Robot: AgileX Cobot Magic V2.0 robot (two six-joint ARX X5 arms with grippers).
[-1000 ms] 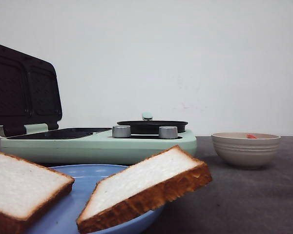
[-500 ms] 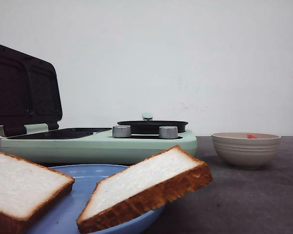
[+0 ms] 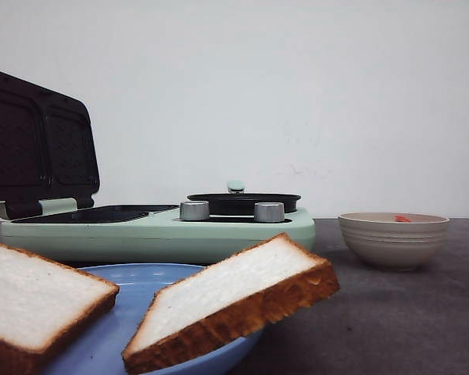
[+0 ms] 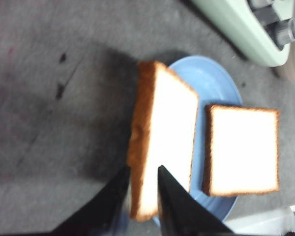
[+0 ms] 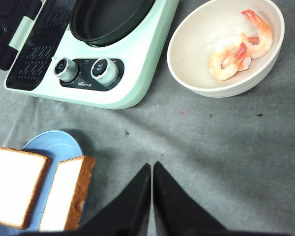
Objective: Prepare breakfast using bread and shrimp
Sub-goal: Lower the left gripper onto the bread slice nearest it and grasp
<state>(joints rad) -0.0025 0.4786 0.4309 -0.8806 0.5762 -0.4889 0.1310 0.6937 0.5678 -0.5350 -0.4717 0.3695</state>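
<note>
Fingers of the left gripper (image 4: 143,184) sit apart at the bottom centre of the left wrist frame, straddling the near edge of one thick square slice of white bread with a golden-brown crust (image 4: 163,137); can't tell if they actually press it. That slice is tilted over the rim of the round blue plate (image 4: 214,81), and a second matching slice (image 4: 243,150) leans on the rim to its right. Right gripper (image 5: 151,189) has its black fingertips pressed together over bare grey tabletop (image 5: 226,147), holding nothing. Upper right of that frame, pink-orange curled shrimp (image 5: 238,49) sit inside the cream ceramic bowl (image 5: 187,73). Upper left is the mint-green breakfast cooker (image 5: 137,73) with two silver knobs and a black pan.
</note>
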